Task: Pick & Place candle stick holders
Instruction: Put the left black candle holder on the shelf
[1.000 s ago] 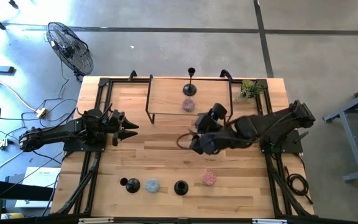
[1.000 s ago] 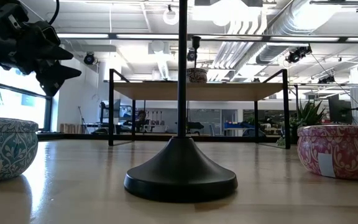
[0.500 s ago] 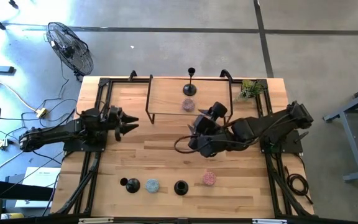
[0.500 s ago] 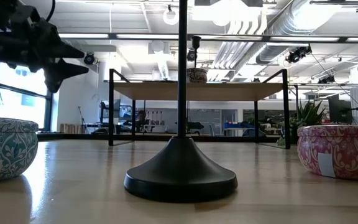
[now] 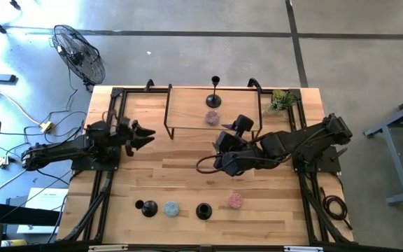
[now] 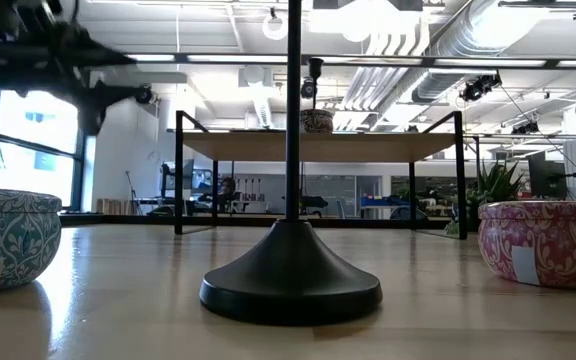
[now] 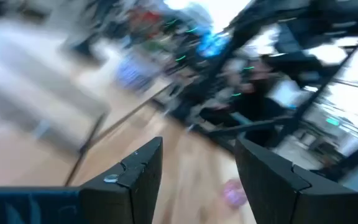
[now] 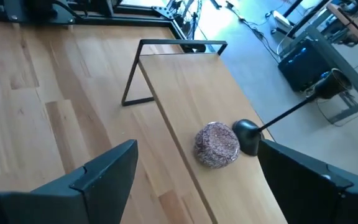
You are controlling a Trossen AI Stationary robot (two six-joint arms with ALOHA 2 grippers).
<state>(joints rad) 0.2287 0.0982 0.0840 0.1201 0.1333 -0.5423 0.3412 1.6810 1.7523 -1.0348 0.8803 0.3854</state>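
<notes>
One black candle stick holder (image 5: 214, 98) stands by its round base on the raised wooden shelf (image 5: 187, 105) at the far edge, also in the right wrist view (image 8: 248, 134). Two more stand near the front edge (image 5: 147, 208) (image 5: 203, 210); the base of one fills the low view (image 6: 290, 272). My right gripper (image 5: 224, 145) (image 8: 197, 152) hovers open above mid-table, in front of the shelf, aimed at that holder. My left gripper (image 5: 144, 134) (image 7: 197, 146) is open over the table's left side, with nothing between its fingers.
A pink tin (image 5: 212, 117) sits on the shelf beside the holder. Along the front edge stand a blue tin (image 5: 171, 208) and a pink tin (image 5: 235, 201). A small plant (image 5: 282, 100) stands at the far right corner. Bare wood lies between the arms.
My left gripper has tipped upward from pointing slightly down to about level and risen a little, staying open. My right gripper has rolled about its own axis in place above mid-table, still open. No holder has moved.
</notes>
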